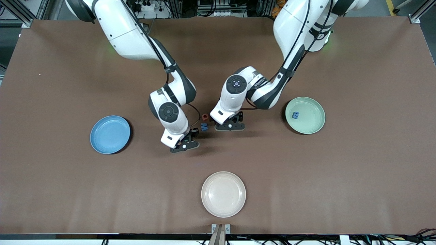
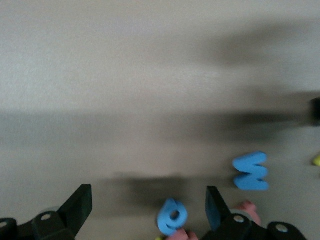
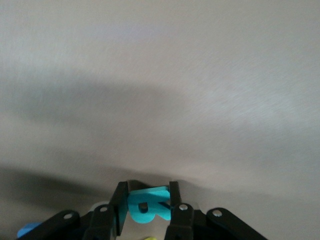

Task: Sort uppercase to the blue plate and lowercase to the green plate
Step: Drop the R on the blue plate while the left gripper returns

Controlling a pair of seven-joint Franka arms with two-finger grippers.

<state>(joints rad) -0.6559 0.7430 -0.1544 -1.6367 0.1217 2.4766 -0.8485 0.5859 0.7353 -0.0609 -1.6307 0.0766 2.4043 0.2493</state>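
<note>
While gripped, teal R (image 3: 146,209) (right pincer (image 3: 146,205))

Three plates sit on the table: one blue plate (image 1: 109,134), one green plate (image 1: 305,115), one cream plate (image 1: 223,194). Three blue letters, one red, one teal show.

Plates: sky blue (image 1: 110,134), mint green (image 1: 305,115), cream (image 1: 223,194). Teal R (image 3: 146,208), blue M (image 1: 204,127), red Q (image 1: 204,117); brown table (image 1: 357,177).

We saw the teal R (image 3: 146,209) pinched between black fingers. The blue M (image 1: 204,127) and red Q (image 1: 204,117) lay mid-table; a blue m (image 1: 295,115) rested in the green plate (image 1: 313,126). The blue plate (image 1: 109,134) held nothing.
</note>
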